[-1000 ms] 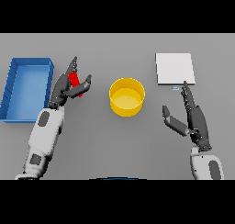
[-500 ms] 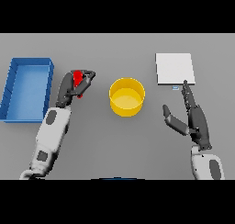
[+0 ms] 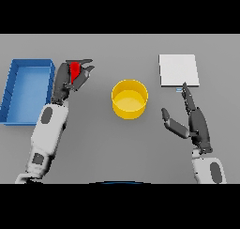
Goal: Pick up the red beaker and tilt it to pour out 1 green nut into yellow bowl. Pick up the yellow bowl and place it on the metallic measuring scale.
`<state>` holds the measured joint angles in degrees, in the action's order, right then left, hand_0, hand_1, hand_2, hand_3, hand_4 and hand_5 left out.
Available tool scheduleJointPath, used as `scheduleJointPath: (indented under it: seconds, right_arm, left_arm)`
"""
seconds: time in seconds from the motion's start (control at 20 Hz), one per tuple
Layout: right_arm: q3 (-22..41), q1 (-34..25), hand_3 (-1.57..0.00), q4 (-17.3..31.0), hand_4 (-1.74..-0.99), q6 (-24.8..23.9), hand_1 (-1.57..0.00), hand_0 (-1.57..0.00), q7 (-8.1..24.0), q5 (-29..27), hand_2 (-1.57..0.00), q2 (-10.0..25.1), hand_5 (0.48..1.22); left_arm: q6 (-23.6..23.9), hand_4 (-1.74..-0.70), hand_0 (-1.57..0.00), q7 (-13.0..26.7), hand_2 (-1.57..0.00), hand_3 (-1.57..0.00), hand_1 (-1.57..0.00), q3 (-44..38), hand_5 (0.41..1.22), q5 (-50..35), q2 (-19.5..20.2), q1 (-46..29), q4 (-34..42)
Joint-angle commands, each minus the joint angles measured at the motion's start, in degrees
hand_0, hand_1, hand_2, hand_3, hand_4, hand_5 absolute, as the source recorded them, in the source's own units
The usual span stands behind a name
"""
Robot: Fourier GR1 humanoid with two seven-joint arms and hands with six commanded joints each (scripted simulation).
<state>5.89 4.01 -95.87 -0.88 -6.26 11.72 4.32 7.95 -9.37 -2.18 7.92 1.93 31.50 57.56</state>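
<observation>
Red beaker (image 3: 74, 72) grasped in left hand (image 3: 70, 78) fingers, right hand (image 3: 194, 122) fingers released.

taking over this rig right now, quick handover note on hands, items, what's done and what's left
Left hand: fingers curled round the red beaker, held up between the blue bin and the yellow bowl.
Right hand: open, idle, just below the metallic scale.
Done: beaker picked up.
Left: no green nut visible in the bowl; pour one in, then lift the bowl onto the scale.

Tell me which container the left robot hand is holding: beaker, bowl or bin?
The red beaker, in the left robot hand; yellow bowl and blue bin sit untouched.
</observation>
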Motion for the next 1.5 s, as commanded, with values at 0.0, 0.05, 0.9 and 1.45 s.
scheduleJointPath:
  seconds: [0.0, 0.05, 0.9, 1.45]
  right_arm:
    - [-0.3, 0.1, 0.00, -0.2, -1.250, -0.3, 0.00, 0.00, -0.5, 0.0, 0.00, 0.3, 0.672]
    - [-0.4, -0.1, 0.00, -0.1, -1.245, -0.2, 0.00, 0.00, -0.8, 0.1, 0.00, 0.5, 0.673]
    - [0.8, 1.1, 0.00, -2.6, -1.269, 0.1, 0.00, 0.00, 1.5, 0.7, 0.00, 0.0, 0.722]
    - [-0.3, 0.7, 0.00, -1.9, -1.220, -1.4, 0.00, 0.00, 1.5, 0.3, 0.00, -0.9, 0.657]
  left_arm:
    - [0.2, -1.72, -1.55, 1.1, -1.55, -1.55, -1.55, 1.3, 1.097, 0.9, 0.4, -0.1, 1.5]
    - [0.0, -1.72, -1.55, 2.0, -1.55, -1.55, -1.55, 3.0, 1.101, 2.2, 1.2, -0.4, 3.3]
    - [-7.5, -1.74, -1.57, 14.3, -1.57, -1.57, -1.57, 32.3, 1.166, 31.2, 13.1, 14.4, 0.6]
    - [-20.5, -1.69, -1.57, 8.3, -1.57, -1.57, -1.57, 49.6, 1.216, 43.8, 13.4, 30.3, -10.2]
